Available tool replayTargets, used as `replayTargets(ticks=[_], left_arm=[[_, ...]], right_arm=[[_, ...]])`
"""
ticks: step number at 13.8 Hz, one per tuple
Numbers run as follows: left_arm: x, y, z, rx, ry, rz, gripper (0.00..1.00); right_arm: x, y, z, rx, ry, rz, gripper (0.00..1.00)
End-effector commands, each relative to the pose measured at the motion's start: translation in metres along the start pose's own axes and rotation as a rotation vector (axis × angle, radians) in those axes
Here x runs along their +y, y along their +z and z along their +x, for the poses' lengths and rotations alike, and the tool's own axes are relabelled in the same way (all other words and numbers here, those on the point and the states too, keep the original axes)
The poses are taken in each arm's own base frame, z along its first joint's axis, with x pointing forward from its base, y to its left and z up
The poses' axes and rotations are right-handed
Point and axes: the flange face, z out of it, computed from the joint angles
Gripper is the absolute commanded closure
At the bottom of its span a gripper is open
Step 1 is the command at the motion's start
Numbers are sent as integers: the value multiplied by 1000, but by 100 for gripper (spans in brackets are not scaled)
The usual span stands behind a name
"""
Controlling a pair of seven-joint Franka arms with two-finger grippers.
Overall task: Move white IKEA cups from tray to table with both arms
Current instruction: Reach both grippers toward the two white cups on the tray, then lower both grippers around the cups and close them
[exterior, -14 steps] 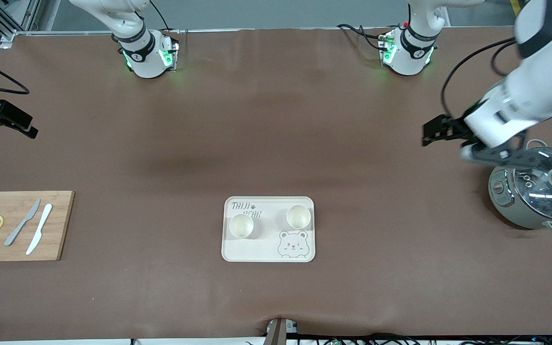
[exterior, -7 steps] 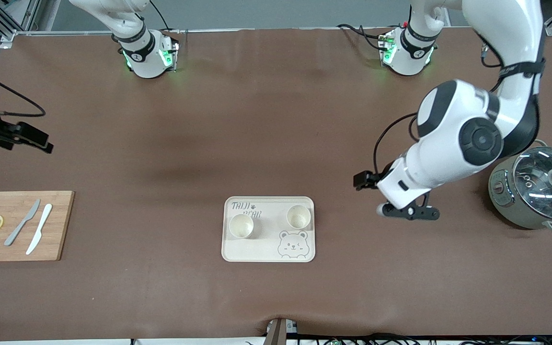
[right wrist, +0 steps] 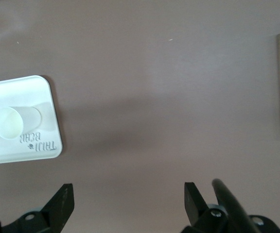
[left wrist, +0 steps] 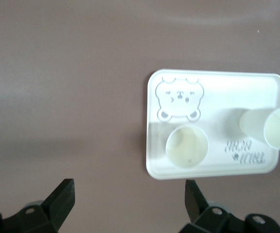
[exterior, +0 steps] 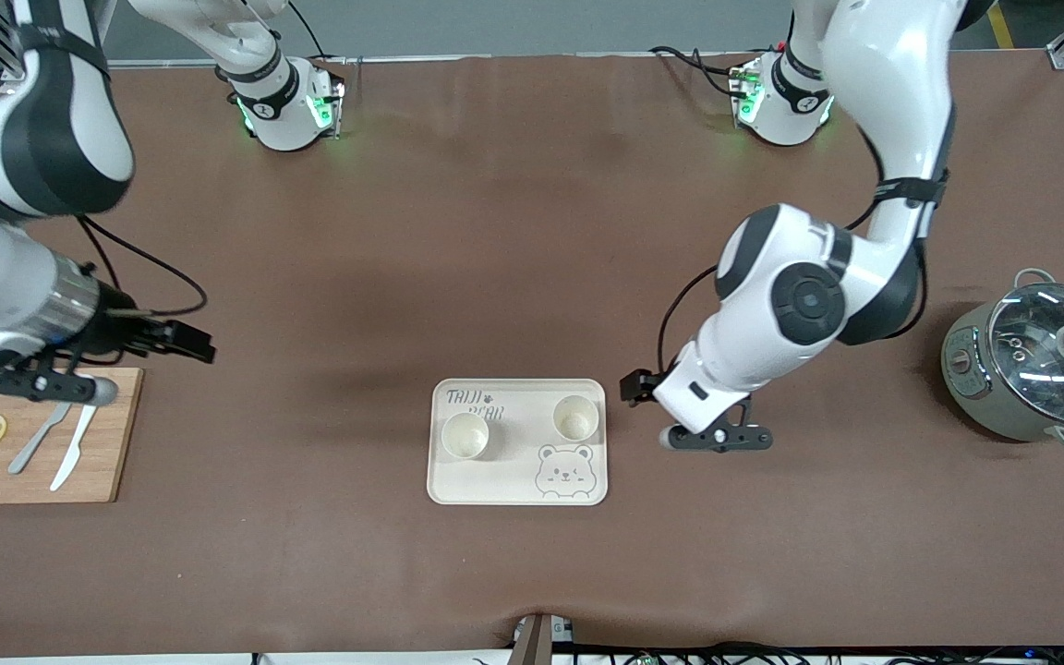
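Two white IKEA cups stand upright on the cream bear-printed tray (exterior: pixel 513 485). One cup (exterior: pixel 465 435) is toward the right arm's end. The other cup (exterior: pixel 575 417) is toward the left arm's end. My left gripper (left wrist: pixel 128 184) is open and empty above the bare table just beside the tray's edge at the left arm's end, with the closer cup (left wrist: pixel 187 146) a short way from one finger. My right gripper (right wrist: pixel 127 187) is open and empty over the table by the cutting board's corner, well away from the tray (right wrist: pixel 38 145).
A bamboo cutting board (exterior: pixel 107 434) with two lemon slices and two knives lies at the right arm's end. A pot with a glass lid (exterior: pixel 1035 369) stands at the left arm's end. Brown matting covers the table.
The left arm has swung from over the pot down to beside the tray. The right arm has come in from the table's edge to over the cutting board's corner. Both grippers stayed open.
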Motion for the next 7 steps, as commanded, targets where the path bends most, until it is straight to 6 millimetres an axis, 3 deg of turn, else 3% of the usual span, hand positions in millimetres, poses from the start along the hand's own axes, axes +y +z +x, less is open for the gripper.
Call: replayTargets(ticks=[1, 3, 5, 7], left_arm=[[41, 50, 8, 90, 16, 18, 0], [51, 112, 8, 131, 30, 33, 0], [61, 132, 6, 165, 66, 69, 0], [58, 148, 9, 198, 70, 60, 0]], right_arm=[[-22, 32, 12, -10, 57, 31, 0], [-45, 66, 20, -14, 93, 29, 0], [-74, 97, 32, 3, 134, 39, 0], [-97, 125, 40, 17, 159, 51, 0]])
